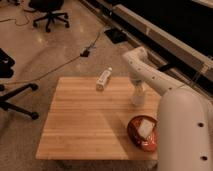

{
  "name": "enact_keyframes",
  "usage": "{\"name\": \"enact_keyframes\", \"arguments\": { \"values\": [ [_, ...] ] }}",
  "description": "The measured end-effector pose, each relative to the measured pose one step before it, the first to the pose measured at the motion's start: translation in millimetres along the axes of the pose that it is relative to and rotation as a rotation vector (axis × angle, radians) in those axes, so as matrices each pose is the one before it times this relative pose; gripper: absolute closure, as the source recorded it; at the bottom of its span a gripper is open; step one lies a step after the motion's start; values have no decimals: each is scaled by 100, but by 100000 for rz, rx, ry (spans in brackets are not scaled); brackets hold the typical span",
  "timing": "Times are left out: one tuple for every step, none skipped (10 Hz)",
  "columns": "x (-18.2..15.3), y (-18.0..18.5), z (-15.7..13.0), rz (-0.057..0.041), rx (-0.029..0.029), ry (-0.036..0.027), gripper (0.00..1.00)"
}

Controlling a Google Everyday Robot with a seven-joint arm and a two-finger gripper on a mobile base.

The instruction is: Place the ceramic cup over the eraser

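- Wooden planks make up the surface (85,125), which stands on a pale speckled floor (45,45).
- Black office chairs (47,12) and dark cables (75,57) are on the floor behind it.
- A white arm (150,77) reaches from the right over the far right part of the surface.
- Its tool (137,95) points down, low over the wood near the right edge; I cannot tell what it is doing.
- A small white bottle (103,79) lies on its side near the far edge, apart from the tool.
- A red bowl (134,135) sits at the near right corner with a pale white thing (145,128) inside.
- I cannot make out the cup or the eraser for sure.
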State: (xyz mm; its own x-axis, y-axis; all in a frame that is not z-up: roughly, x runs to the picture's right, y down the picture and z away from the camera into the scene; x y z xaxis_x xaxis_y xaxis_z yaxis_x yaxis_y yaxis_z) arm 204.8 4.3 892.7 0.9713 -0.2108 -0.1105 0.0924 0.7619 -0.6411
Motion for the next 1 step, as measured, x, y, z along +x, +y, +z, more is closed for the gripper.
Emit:
{"name": "enact_keyframes", "arguments": {
  "values": [
    [-60,-38,-68,-114,32,73,20]
  ]
}}
